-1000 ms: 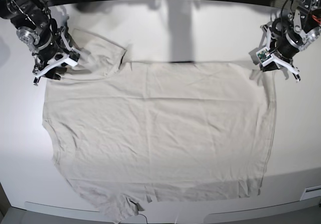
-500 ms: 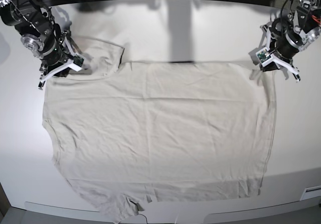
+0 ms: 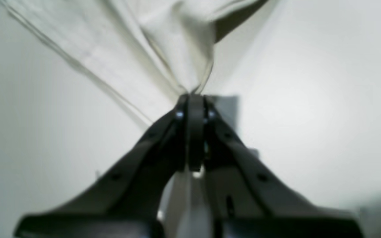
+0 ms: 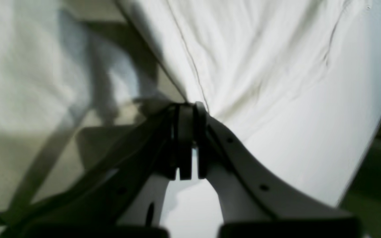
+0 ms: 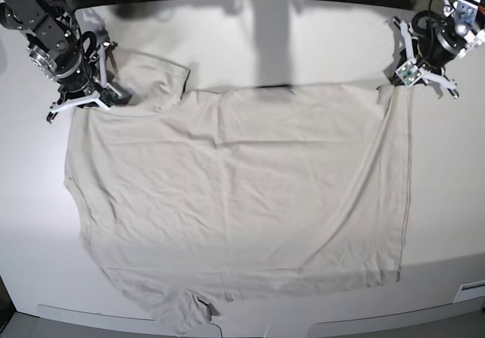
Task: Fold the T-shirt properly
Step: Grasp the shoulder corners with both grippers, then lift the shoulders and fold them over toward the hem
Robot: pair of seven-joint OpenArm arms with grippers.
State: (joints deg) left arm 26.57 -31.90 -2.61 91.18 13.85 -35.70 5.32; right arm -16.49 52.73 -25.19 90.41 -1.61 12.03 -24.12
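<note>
The T-shirt [image 5: 235,201] lies spread nearly flat across the white table [image 5: 303,42], its bottom hem toward my right arm and one sleeve [image 5: 151,76] toward my left. I grip it at two far corners so that I can carry that whole edge over in one fold. My right gripper is clamped on a bunched pinch of hem corner; my left gripper is closed on fabric by the sleeve seam.

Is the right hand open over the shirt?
No, the right hand is shut on the shirt, fabric bunching up at its tips in the right wrist view.
</note>
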